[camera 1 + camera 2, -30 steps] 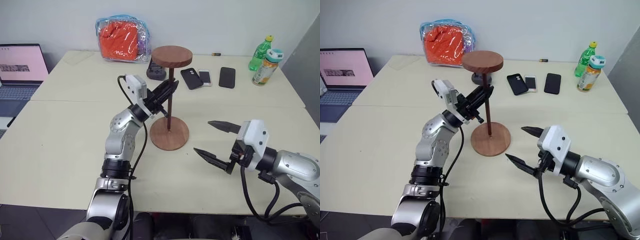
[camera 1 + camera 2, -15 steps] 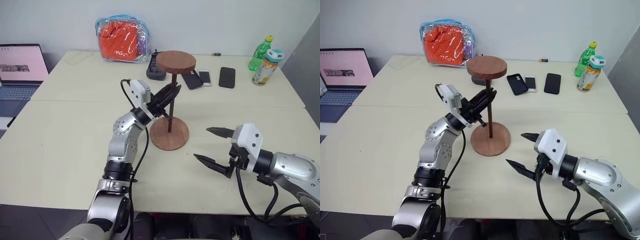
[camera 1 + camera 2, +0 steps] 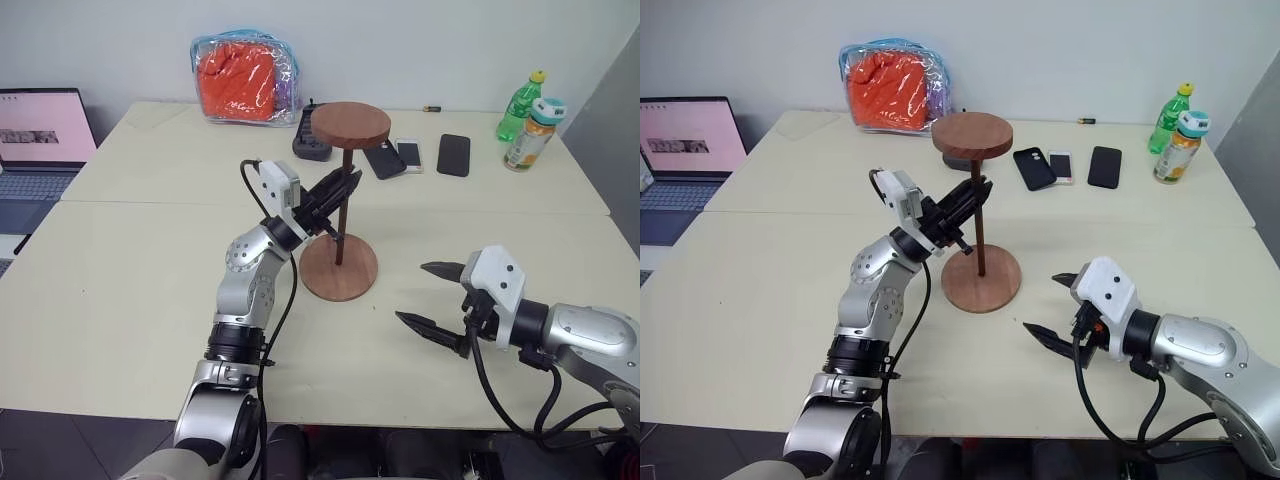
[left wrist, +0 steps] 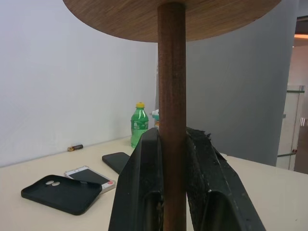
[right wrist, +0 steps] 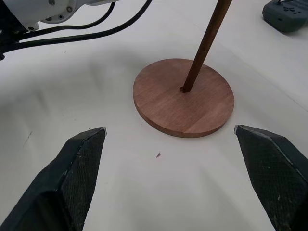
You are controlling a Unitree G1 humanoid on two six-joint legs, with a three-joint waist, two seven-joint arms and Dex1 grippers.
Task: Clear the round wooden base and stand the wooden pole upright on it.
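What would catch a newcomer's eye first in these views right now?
The wooden pole stands with its foot at the edge of the centre hole of the round wooden base at mid-table, its disc end on top, with the left end effector shut on its shaft. The right end effector hangs open near the front edge, pointing toward the base.

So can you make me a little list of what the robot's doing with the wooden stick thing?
pole: wooden pole stands upright, its foot at the middle of the round wooden base
top: small disc fixed at the pole's upper end
left claw: left claw shut on the pole
right claw: right claw open, beside the base, holding nothing
behind: three phones, two bottles
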